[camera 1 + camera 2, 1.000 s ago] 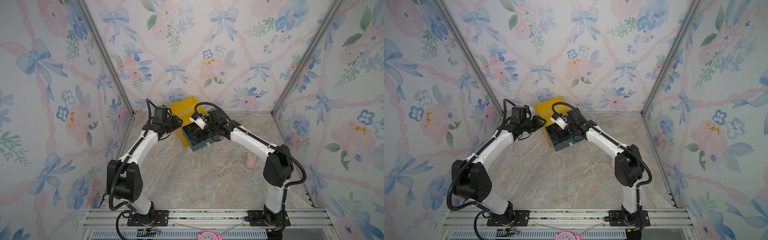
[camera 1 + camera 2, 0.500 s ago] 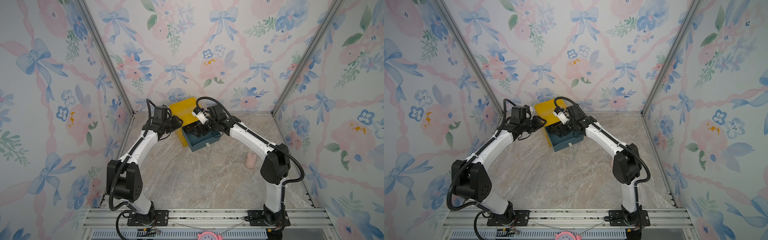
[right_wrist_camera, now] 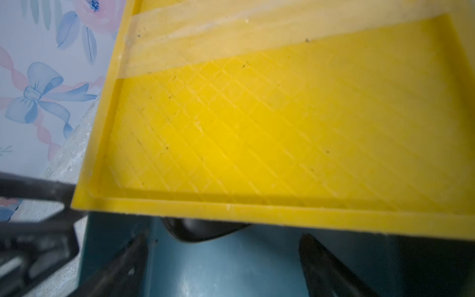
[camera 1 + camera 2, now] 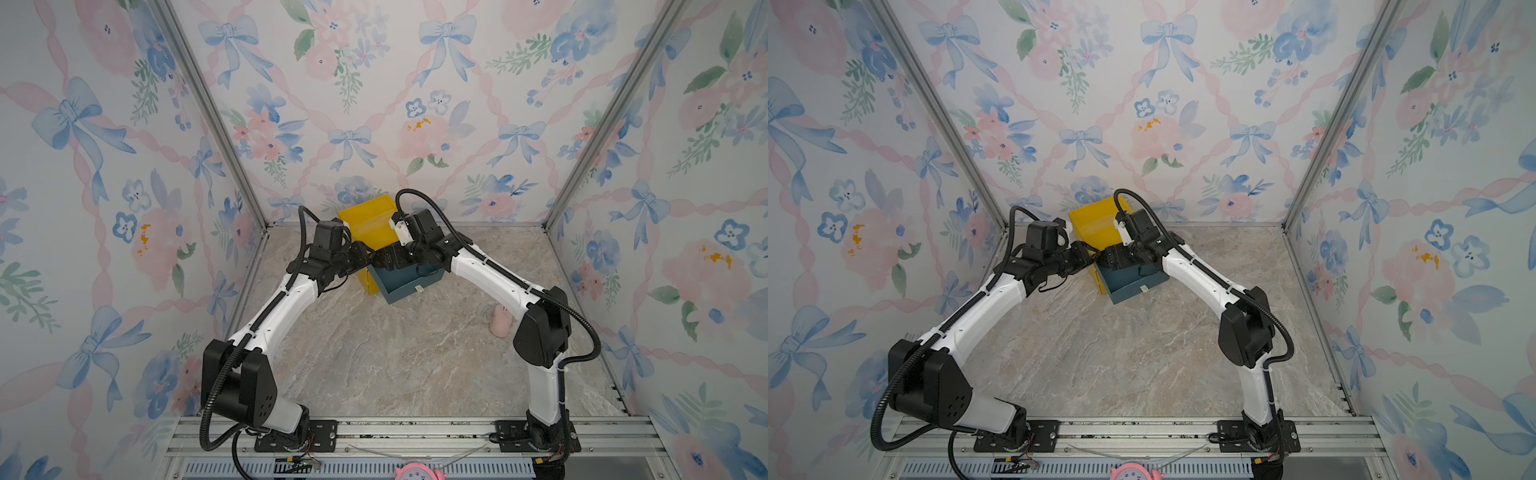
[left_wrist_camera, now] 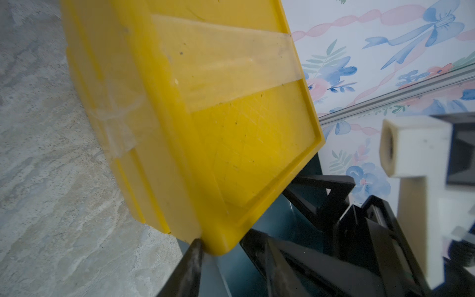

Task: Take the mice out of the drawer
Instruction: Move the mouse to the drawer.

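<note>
reaching pincer: the right gripper point(image 4: 384, 259) is being held inside the drawer point(image 4: 409, 286), just under the front edge of the yellow cabinet point(image 4: 368, 220).
right opening: its fingers point(image 3: 115, 267) are being held wide apart, and nothing is being gripped between them.
mouse: one black mouse point(image 3: 205, 230) is being shown at the back of the drawer, half under the cabinet, just ahead of the spread fingers; contact cannot be told.
left pincer: the left gripper point(image 4: 365, 258) is being held at the cabinet's front corner, one finger point(image 5: 191, 264) touching it; it is being held partly open.
table: a small pink object point(image 4: 500, 323) is being shown lying on the table point(image 4: 374, 357) beside the right arm.
</note>
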